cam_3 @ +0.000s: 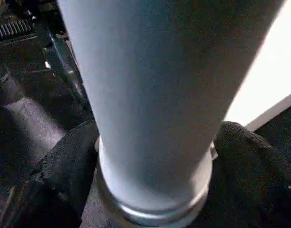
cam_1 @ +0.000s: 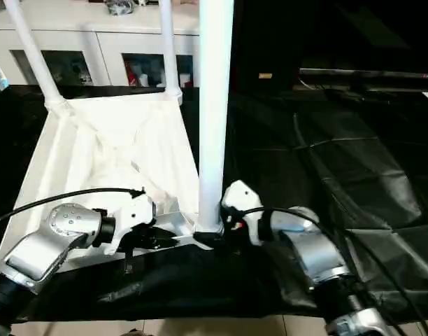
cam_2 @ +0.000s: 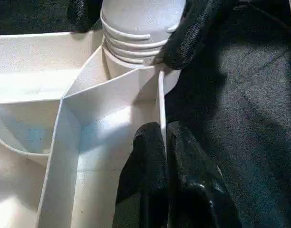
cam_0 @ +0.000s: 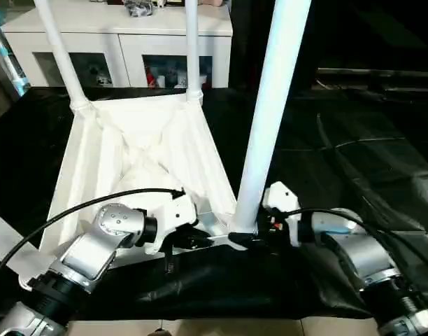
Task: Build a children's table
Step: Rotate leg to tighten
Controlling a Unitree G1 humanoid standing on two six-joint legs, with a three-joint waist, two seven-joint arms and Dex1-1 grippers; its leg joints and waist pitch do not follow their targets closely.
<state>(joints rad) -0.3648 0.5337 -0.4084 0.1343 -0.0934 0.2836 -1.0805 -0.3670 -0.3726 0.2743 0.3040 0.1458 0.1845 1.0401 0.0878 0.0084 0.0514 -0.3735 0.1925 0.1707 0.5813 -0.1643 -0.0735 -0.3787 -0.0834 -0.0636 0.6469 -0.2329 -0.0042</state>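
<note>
Jaws first: my left gripper (cam_2: pixel 162 142) is pinched shut on the thin rim wall of the table top (cam_0: pixel 140 150), just beside the near right corner socket (cam_2: pixel 131 64); my right gripper (cam_3: pixel 152 156) has its two black fingers (cam_3: pixel 64 166) set one on each side of the base of the near leg (cam_0: pixel 270 112), spread wide around it and close against its collar, though I cannot tell if they actually press on it.

Taking the top as my landmark: it lies upside down on the black sheet (cam_1: pixel 340 161), ribbed underside facing up; the near leg stands upright in the top's near right socket, its ribbed collar sitting just above the socket mouth; two more legs stand in the far corners, one at the far left (cam_0: pixel 60 52) and one at the far right (cam_0: pixel 192 45); beyond the top's far edge stands a white cabinet (cam_0: pixel 116 42) with glass fronts; the sheet runs on wrinkled to the right of the top; my left forearm (cam_0: pixel 95 245) reaches in over the top's near edge and my right forearm (cam_0: pixel 354 248) comes in from the top's right side, over the sheet.
</note>
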